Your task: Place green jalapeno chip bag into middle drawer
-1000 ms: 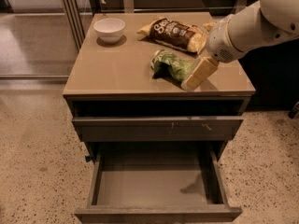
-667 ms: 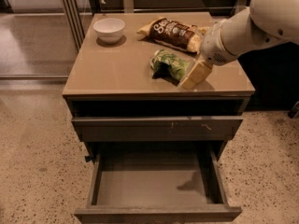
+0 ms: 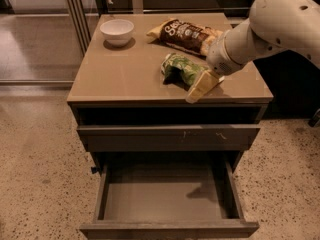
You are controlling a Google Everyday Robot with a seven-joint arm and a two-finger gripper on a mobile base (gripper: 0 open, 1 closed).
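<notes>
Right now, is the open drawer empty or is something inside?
Empty: the middle drawer shows only bare grey floor. The green jalapeno chip bag lies on the cabinet top, with the gripper beside it.

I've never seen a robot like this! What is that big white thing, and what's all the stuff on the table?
The big white thing is a robot's arm, seen by one camera looking down from the front. At its tip is the gripper, right beside a small green chip bag on the cabinet top. It isn't holding the bag. A white bowl and a bigger brown chip bag lie there too. Below, one drawer is pulled open.
</notes>
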